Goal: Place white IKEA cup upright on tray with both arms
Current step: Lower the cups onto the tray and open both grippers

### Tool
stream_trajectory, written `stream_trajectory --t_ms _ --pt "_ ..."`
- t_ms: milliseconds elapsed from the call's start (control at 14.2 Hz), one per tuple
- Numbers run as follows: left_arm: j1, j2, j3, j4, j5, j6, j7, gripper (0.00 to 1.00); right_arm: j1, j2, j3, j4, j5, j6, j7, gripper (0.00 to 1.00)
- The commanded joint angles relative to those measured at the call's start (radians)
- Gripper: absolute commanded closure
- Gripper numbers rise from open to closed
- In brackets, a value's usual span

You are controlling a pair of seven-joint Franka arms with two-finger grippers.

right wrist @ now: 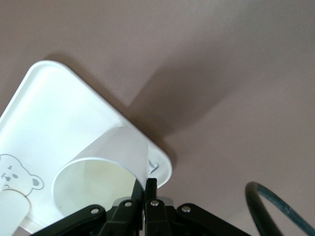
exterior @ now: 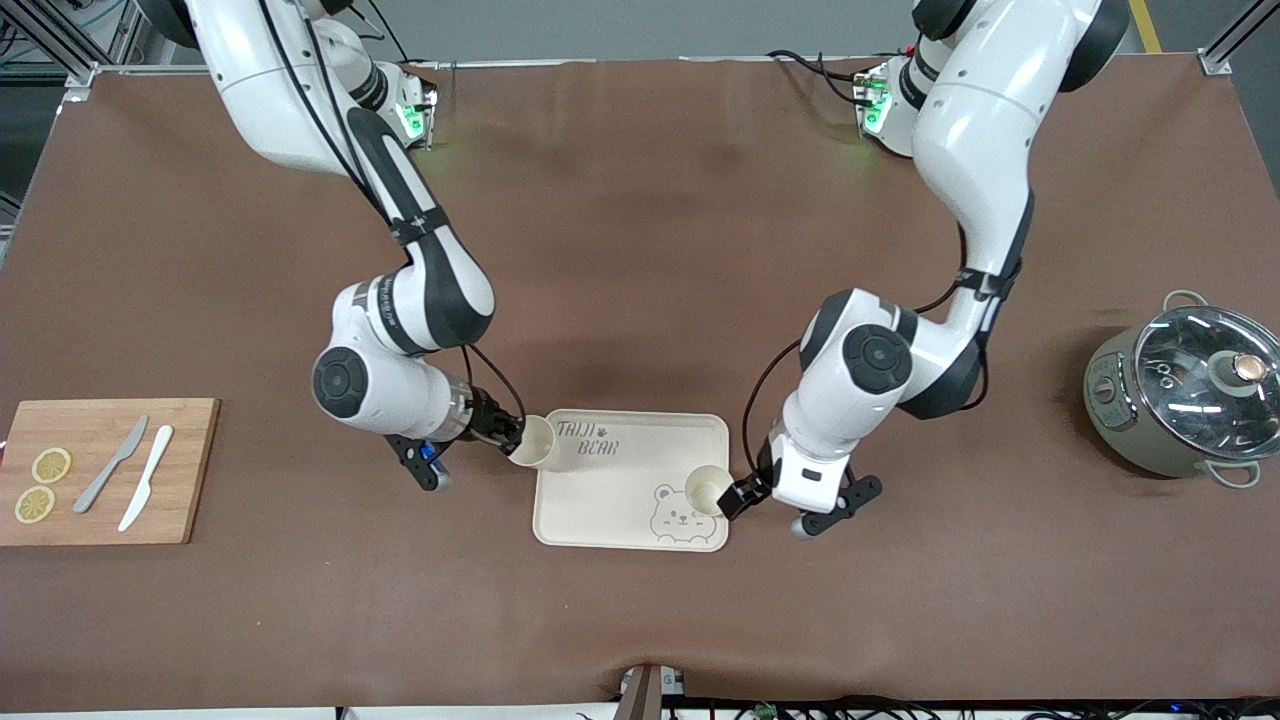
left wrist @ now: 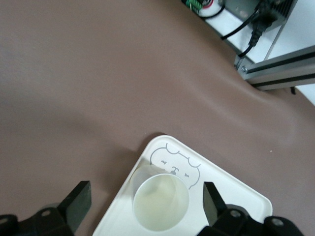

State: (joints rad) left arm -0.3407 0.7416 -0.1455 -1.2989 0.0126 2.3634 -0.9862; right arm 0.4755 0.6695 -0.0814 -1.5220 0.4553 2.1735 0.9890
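Note:
The cream tray (exterior: 620, 500) with "TAIJI BEAR" lettering lies at the table's middle. One white cup (exterior: 711, 489) stands upright on it beside the bear face, at the corner toward the left arm's end. My left gripper (exterior: 737, 496) is open, and its fingers (left wrist: 78, 202) stand apart on either side of this cup (left wrist: 161, 202) without touching it. A second white cup (exterior: 531, 441) hangs tilted over the tray corner by the lettering. My right gripper (exterior: 510, 434) is shut on that cup's rim (right wrist: 106, 167), with its fingertips (right wrist: 152, 187) pinching the wall.
A wooden cutting board (exterior: 180, 470) with two lemon slices (exterior: 50, 465), a grey knife (exterior: 110, 464) and a white knife (exterior: 146, 490) lies at the right arm's end. A grey pot with a glass lid (exterior: 1185, 390) stands at the left arm's end.

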Motion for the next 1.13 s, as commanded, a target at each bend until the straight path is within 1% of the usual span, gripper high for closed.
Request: stream_trajectory --t_ms 0,211,423,493,563,634,775,915,1056 --pt "0.038 -0.1 0.006 -0.029 -0.005 -0.102 0.001 0.0 0.018 0.039 -0.012 0.051 0.025 0.006 0.036 1.0" --pt "0.042 -0.16 0.01 -0.029 -0.005 -0.185 -0.002 0.0 0.063 0.071 -0.012 0.051 0.022 0.074 0.077 1.0" --pt "0.091 -0.227 0.004 -0.033 -0.003 -0.222 0.003 0.0 0.094 0.085 -0.015 0.048 0.014 0.078 0.085 1.0" --pt "0.091 -0.244 0.007 -0.036 -0.003 -0.251 0.003 0.0 0.086 0.085 -0.017 0.046 0.005 0.075 0.082 0.88" --pt "0.091 -0.269 0.007 -0.037 -0.002 -0.283 0.007 0.0 0.081 0.085 -0.017 0.046 -0.006 0.075 0.082 0.01" --pt "0.094 -0.289 0.009 -0.037 0.003 -0.303 0.014 0.0 0.087 0.084 -0.017 0.048 -0.026 0.072 0.079 0.0" --pt "0.112 -0.33 0.007 -0.039 0.029 -0.346 0.034 0.0 0.097 0.067 -0.018 0.051 -0.101 0.068 0.082 0.0" --pt "0.121 -0.369 0.01 -0.039 0.033 -0.403 0.058 0.0 0.075 0.052 -0.024 0.1 -0.132 0.046 0.071 0.0" --pt "0.166 -0.407 0.007 -0.039 0.033 -0.444 0.098 0.0 0.049 0.05 -0.031 0.184 -0.159 -0.112 0.069 0.0"
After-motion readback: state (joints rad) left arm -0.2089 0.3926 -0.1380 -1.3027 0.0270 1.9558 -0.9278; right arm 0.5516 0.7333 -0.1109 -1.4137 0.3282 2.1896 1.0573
